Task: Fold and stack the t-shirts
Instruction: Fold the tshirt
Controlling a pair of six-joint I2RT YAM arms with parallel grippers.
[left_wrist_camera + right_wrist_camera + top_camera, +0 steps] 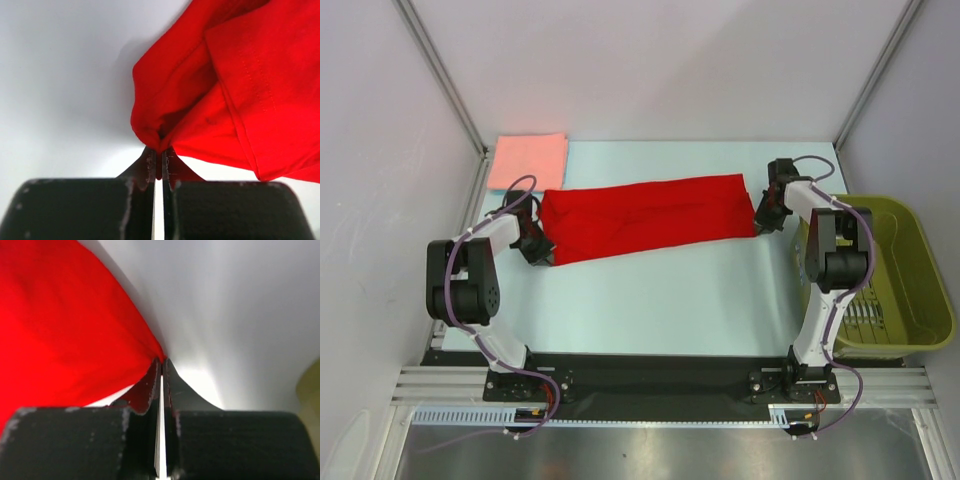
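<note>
Red cloth t-shirt (645,215) lies banded across my pale worktop (650,300); left claw (538,250) and right claw (763,215) each pinch one end, so I can fold it evenly.

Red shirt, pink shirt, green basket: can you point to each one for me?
red shirt (650,215): top view, middle of the long folded cloth.
pink shirt (527,160): top view, middle of the folded square.
green basket (920,280): top view, bare inner wall.
</note>
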